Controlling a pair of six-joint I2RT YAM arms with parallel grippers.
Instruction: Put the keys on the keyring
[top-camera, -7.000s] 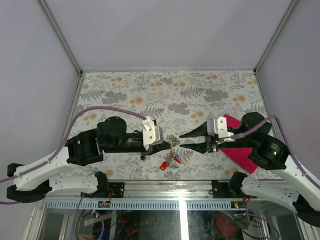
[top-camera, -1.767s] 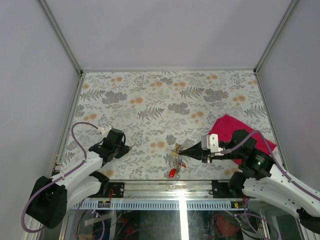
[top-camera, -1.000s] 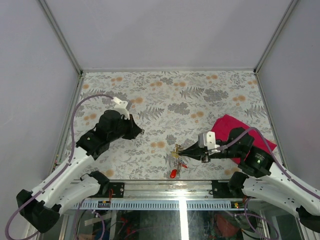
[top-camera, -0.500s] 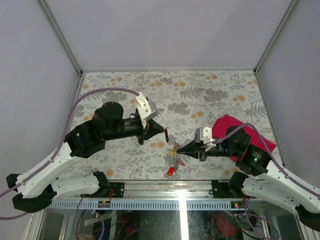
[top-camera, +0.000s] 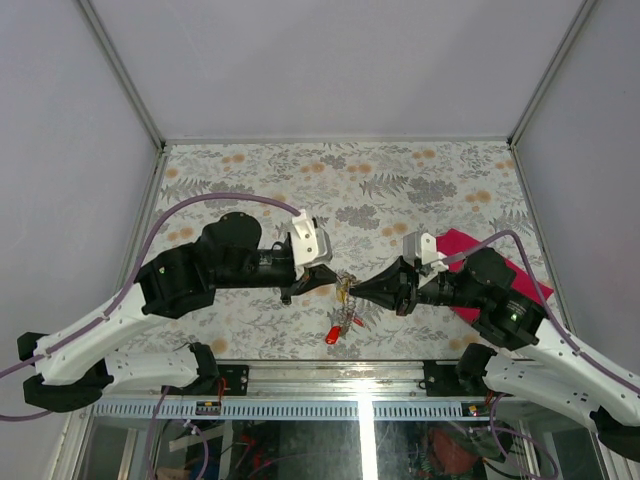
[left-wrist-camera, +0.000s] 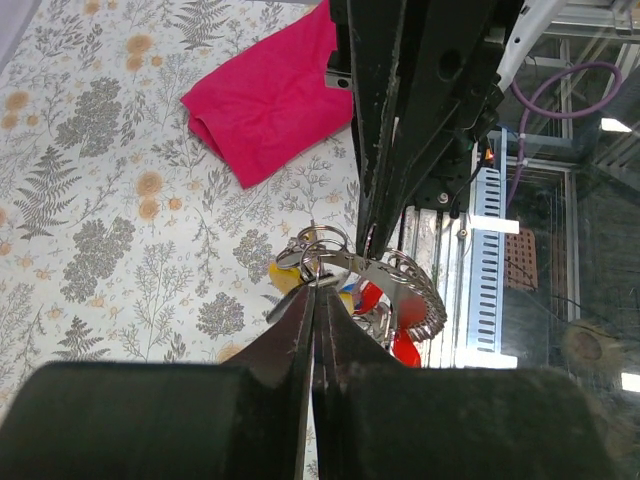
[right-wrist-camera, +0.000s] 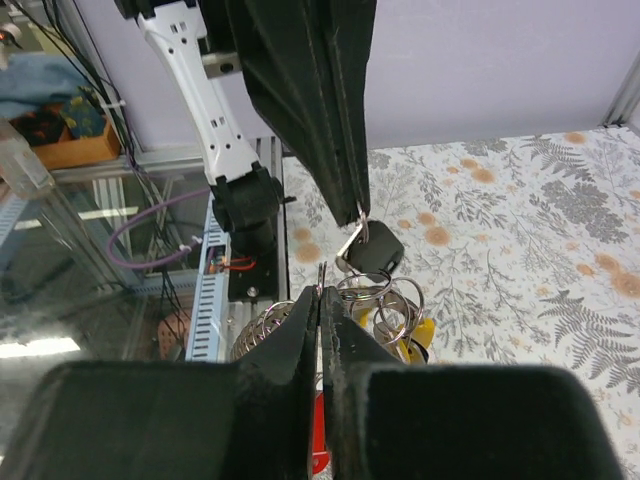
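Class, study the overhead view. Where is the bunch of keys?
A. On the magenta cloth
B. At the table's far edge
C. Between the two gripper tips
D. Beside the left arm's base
C: the keys sit where the tips of the left gripper and the right gripper meet, well apart from the cloth.

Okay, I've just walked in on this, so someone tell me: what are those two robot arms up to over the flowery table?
The two arms meet tip to tip near the front of the table. The right tool is shut on the keyring, with red and yellow keys dangling under it. The left tool is shut on a black key, held right beside the ring; whether it is threaded on cannot be told. A pink cloth lies on the table by the right arm.
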